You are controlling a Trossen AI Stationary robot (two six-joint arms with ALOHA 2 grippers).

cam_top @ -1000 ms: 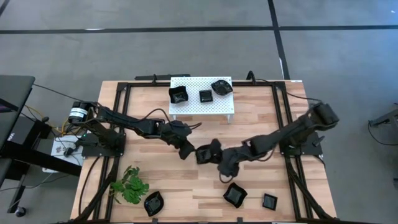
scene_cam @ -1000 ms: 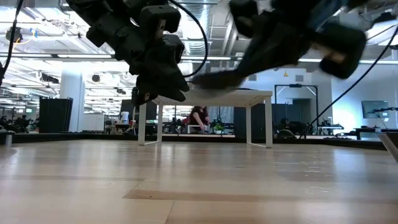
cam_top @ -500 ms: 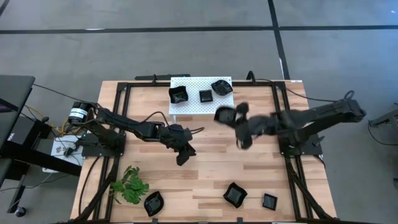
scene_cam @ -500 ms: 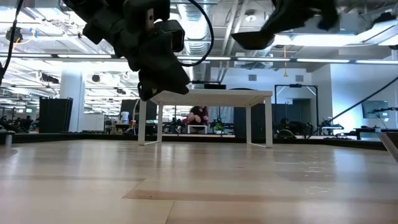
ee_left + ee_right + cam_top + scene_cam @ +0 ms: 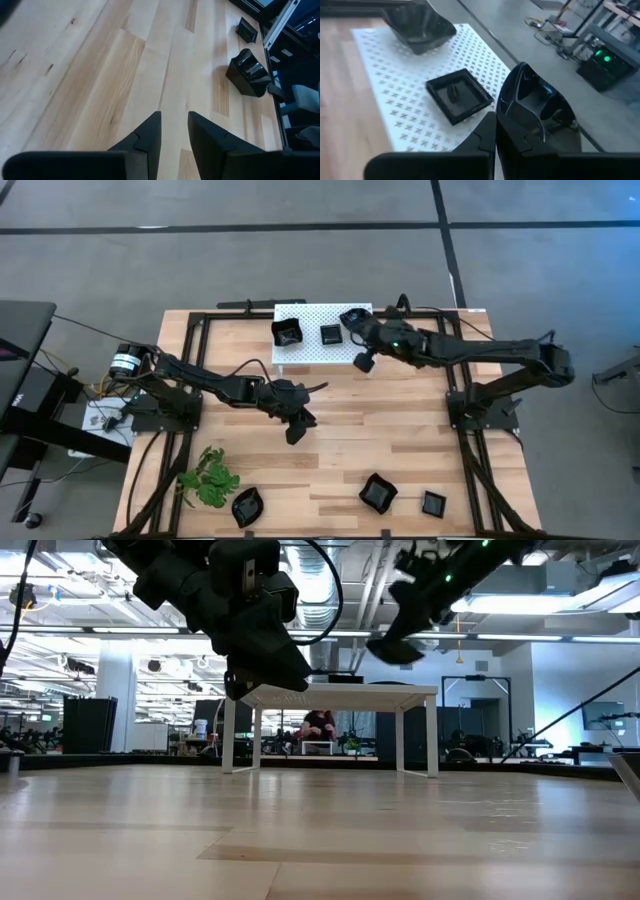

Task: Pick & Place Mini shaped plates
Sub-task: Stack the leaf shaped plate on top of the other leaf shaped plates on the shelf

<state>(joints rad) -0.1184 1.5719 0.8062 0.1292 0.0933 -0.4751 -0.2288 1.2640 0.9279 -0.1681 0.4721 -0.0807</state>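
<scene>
Three mini shaped plates [image 5: 330, 334] lay on the white perforated platform [image 5: 310, 352], one still pinched in the right gripper [image 5: 352, 320] jaws; three [image 5: 378, 493] remained on the bench [image 5: 330, 455]; left gripper [image 5: 296, 432] jaws narrowly parted, empty.

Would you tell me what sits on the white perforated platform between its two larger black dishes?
A small square black dish sits between the deep dish and the wavy-edged dish, seen from above.
</scene>
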